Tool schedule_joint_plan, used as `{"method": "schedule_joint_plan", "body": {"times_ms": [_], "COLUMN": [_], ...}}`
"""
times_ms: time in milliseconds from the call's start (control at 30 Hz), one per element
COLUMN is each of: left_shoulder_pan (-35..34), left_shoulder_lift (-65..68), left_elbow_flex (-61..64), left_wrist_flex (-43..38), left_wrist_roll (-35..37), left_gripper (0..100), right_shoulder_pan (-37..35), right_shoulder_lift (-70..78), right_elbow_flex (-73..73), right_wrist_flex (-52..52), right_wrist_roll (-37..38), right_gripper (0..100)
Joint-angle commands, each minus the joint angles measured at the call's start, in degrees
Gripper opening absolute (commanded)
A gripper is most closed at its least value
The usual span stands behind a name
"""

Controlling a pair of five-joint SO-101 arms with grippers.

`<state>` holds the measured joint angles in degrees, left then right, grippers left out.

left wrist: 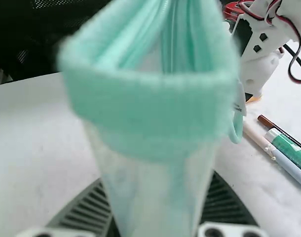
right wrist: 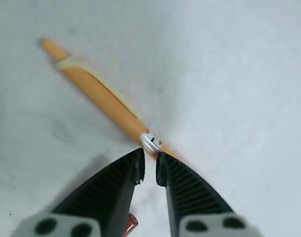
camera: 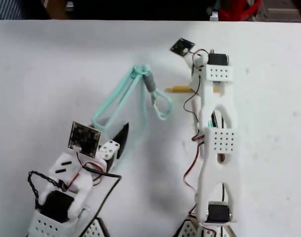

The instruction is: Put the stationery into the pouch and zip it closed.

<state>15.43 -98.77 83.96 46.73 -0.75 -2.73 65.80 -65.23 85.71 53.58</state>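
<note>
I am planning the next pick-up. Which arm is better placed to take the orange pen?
The right. Its claw hangs just above the pen, while the left claw is busy: it holds the pouch with the mouth open.

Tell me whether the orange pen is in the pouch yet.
No, the orange pen lies on the white table, apart from the pouch.

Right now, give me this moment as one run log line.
left claw: shut on mint pouch | right claw: at orange pen on table | pouch: mouth open | pen: outside pouch
</note>
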Motion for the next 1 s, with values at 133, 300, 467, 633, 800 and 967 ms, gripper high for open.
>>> {"method": "schedule_joint_plan", "body": {"times_ms": [133, 300, 467, 633, 800, 967], "left_shoulder_pan": [-0.57, -0.57, -0.57, -0.57, -0.57, -0.57], "left_shoulder_lift": [0.22, 0.22, 0.22, 0.22, 0.22, 0.22], "left_elbow_flex": [0.53, 2.29, 2.29, 2.29, 2.29, 2.29], "left_wrist_flex": [-1.58, -4.22, -4.13, -4.13, -4.13, -4.13], "left_wrist_roll": [0.18, 0.09, 0.09, 0.09, 0.09, 0.09], "left_gripper": [17, 17, 17, 17, 17, 17], "right_shoulder_pan": [-0.84, -0.75, -1.89, -2.33, -2.33, -2.33], "right_shoulder_lift": [4.88, 4.97, 6.29, 9.63, 12.97, 15.6], "right_elbow_flex": [-15.82, -21.54, -21.98, -21.89, -21.8, -21.8], "right_wrist_flex": [11.47, 12.7, 9.45, 4.26, 2.59, 3.03], "right_wrist_roll": [0.62, 0.7, 0.79, 0.7, 0.79, 7.56], "right_gripper": [4.4, 14.2, 17.7, 17.6, 17.2, 6.7]}}
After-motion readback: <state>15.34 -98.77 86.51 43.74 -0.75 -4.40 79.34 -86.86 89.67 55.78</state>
